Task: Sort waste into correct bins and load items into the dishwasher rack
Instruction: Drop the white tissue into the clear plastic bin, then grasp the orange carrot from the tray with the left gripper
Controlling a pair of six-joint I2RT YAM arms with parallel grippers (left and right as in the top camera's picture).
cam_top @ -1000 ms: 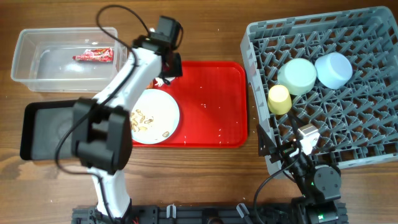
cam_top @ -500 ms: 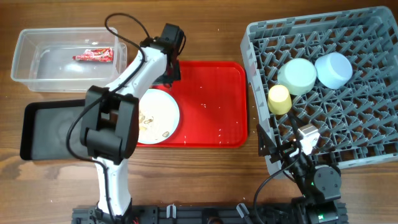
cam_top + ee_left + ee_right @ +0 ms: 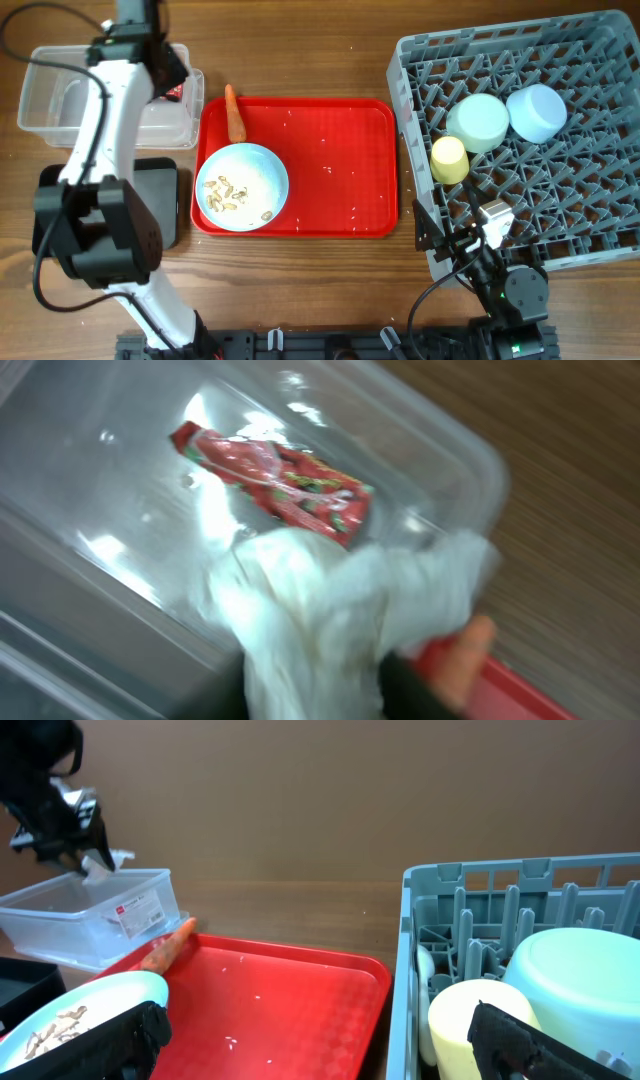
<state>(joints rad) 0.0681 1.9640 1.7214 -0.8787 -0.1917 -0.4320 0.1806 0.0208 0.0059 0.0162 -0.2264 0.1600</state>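
My left gripper is over the right end of the clear tub, partly open, with the crumpled white tissue at its fingers. The red wrapper lies inside the tub just beyond the tissue. The carrot lies on the red tray's top left rim. The round pale plate with beige scraps sits on the tray. The mint bowl, blue bowl and yellow cup are in the grey rack. My right gripper is open and empty at the rack's front left corner.
The flat red tray lies between the tub and the rack. The black tray sits in front of the tub, largely hidden by my left arm. The left arm stretches from the front edge up to the tub.
My left arm has swung left from the red tray's back edge to above the clear tub, carrying the tissue. The carrot is now uncovered. The right arm has not moved.
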